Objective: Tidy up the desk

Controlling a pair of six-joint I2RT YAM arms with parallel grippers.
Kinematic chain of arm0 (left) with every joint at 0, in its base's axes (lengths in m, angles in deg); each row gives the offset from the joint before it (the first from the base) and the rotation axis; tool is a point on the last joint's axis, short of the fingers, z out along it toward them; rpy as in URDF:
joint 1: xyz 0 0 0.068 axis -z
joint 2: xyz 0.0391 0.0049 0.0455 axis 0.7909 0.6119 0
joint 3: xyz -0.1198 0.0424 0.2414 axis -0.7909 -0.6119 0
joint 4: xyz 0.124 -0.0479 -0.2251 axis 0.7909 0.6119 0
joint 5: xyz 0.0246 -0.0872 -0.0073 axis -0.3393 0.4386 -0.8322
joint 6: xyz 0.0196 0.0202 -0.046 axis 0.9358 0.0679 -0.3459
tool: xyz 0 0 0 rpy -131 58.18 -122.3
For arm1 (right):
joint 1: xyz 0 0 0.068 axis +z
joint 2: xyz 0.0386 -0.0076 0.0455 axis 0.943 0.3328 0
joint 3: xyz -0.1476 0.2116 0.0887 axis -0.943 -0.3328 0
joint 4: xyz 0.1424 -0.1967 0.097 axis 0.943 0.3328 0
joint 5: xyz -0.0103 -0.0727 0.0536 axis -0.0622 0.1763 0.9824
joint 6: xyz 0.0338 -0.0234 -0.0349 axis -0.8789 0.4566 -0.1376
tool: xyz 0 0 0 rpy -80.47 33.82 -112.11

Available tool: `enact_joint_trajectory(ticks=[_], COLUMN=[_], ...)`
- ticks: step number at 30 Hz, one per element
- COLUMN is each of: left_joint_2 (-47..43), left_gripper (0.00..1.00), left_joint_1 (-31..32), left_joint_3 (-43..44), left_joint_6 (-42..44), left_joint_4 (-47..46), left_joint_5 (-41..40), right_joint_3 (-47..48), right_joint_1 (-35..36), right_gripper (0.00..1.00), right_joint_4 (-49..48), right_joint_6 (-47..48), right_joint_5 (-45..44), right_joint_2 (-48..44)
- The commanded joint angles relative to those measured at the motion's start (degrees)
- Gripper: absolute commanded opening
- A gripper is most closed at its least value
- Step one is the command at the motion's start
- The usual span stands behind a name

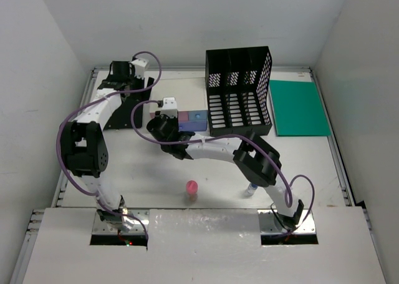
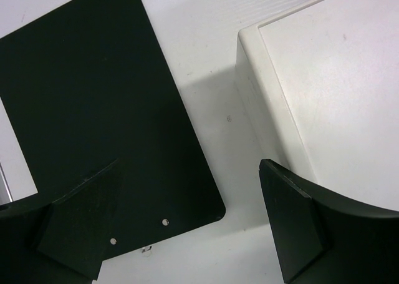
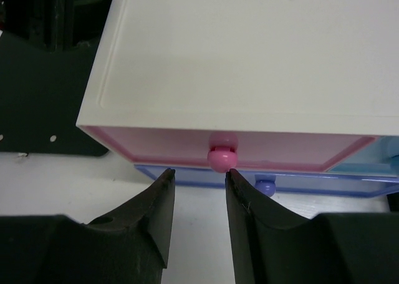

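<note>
The desk fills the walled bay, with its grey rim running along the left wall. At its far left a flat black board lies on the surface, one rounded corner pointing into a strip of bare white. The left hand hangs released over that corner with its fingers spread wide and nothing between them. One finger is above the board and the other above the edge of the small drawer box.

The right hand sits low at the box's front. It is loosely parted and grasps nothing. Its right fingertip is just under the pink knob of the pink drawer, and the knob is not between the fingers. A blue drawer shows just below.

Right of the box, and close against it, stands a black mesh file rack. A green pad lies beside the rack, near the right rim.

The near middle of the desk is mostly open, holding a small pink object and a small vial partly under the right arm.
</note>
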Motion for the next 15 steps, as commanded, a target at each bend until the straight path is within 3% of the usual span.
enact_joint_trajectory(ticks=[1, 15], left_joint_2=[-3.07, -3.43], left_gripper=[0.88, 0.88], left_joint_1=[0.04, -0.04], left_joint_3=[-0.41, -1.64], left_joint_6=[-0.35, 0.79], left_joint_4=[-2.20, -3.08], left_joint_5=[2.33, 0.66], right_joint_3=[3.82, 6.90], right_joint_1=[0.20, -1.11], right_gripper=[0.36, 0.34], right_joint_4=[-1.20, 2.41], right_joint_6=[1.97, 2.94], right_joint_5=[-5.20, -5.90], right_joint_2=[0.14, 2.77])
